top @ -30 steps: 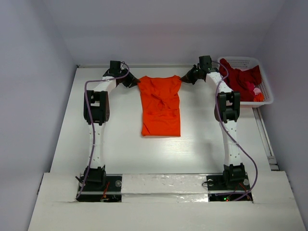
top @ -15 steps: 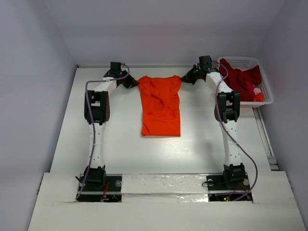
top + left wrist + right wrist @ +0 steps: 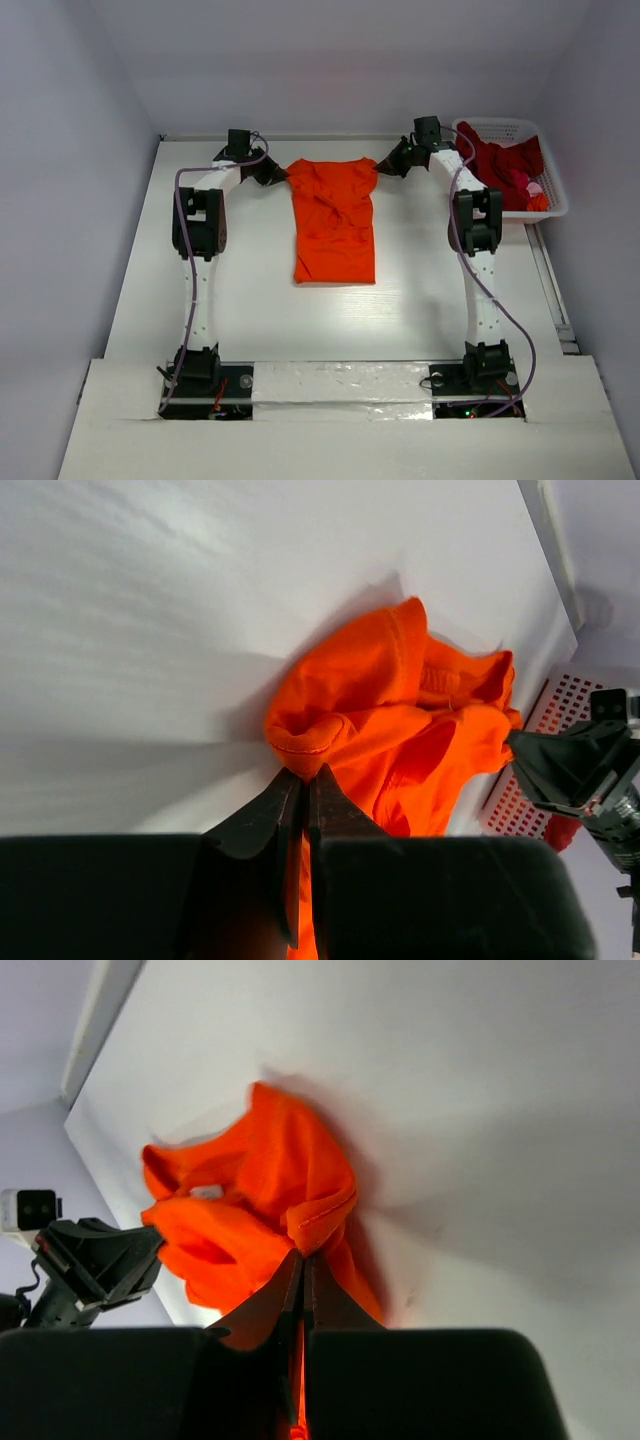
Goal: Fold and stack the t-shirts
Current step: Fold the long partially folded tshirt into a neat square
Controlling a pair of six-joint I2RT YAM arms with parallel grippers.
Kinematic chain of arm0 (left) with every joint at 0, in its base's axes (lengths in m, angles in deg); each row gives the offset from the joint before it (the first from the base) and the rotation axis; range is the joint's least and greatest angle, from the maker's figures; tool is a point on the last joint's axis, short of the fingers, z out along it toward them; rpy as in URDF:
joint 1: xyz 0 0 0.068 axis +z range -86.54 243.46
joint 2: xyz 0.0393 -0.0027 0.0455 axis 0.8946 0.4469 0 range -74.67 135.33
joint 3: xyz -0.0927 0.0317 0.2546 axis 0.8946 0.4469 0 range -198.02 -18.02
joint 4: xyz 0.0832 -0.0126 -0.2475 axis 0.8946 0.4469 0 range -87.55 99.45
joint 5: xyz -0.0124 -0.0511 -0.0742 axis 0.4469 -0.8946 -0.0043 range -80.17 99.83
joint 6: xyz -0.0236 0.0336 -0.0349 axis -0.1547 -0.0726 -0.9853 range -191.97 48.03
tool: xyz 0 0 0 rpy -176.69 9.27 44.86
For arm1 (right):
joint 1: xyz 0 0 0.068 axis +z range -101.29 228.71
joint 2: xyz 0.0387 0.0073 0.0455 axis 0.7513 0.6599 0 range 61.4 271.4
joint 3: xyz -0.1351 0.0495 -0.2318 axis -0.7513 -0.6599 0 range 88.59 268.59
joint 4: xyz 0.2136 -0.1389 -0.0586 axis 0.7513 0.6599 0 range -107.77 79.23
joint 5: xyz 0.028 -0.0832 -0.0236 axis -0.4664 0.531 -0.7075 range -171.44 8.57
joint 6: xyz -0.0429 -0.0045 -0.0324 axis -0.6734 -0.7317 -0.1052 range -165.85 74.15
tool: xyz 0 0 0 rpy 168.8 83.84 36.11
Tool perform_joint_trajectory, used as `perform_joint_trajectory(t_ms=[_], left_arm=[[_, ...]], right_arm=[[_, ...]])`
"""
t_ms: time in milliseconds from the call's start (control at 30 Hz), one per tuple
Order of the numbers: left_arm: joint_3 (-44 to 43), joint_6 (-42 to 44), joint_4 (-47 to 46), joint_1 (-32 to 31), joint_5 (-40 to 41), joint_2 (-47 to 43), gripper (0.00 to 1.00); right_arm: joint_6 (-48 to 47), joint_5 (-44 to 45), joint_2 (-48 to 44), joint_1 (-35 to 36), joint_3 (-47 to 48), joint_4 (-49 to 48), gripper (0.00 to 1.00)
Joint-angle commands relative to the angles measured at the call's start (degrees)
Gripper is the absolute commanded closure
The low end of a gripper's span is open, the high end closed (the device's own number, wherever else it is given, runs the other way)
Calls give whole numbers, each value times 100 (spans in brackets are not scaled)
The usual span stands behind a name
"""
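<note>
The orange t-shirt (image 3: 334, 220) lies lengthwise on the white table, its far end held up at both corners. My left gripper (image 3: 281, 172) is shut on its far left corner, seen in the left wrist view (image 3: 305, 772) with orange cloth (image 3: 400, 710) bunched past the tips. My right gripper (image 3: 385, 163) is shut on the far right corner, seen in the right wrist view (image 3: 303, 1256) with the cloth (image 3: 270, 1200) bunched ahead. Dark red and pink t-shirts (image 3: 503, 163) lie heaped in the basket.
The white lattice basket (image 3: 552, 205) stands at the far right corner of the table. The back wall runs just behind both grippers. A raised rail (image 3: 548, 280) lines the table's right edge.
Almost nothing has moved. The left gripper has shifted very slightly to the left with its corner of the shirt.
</note>
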Motion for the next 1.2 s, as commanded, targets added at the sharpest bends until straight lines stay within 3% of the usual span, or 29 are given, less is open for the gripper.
perform_joint_trajectory(t_ms=[0,1167], left_arm=[[196,149,-18,-6,-110,-842,100],[1242,826,781,-164,-22,-2433,100]], right_arm=[[-269,-198,-757,132,-96,-109,100],[-603,-295,-2849,352,-2864,-741,100]])
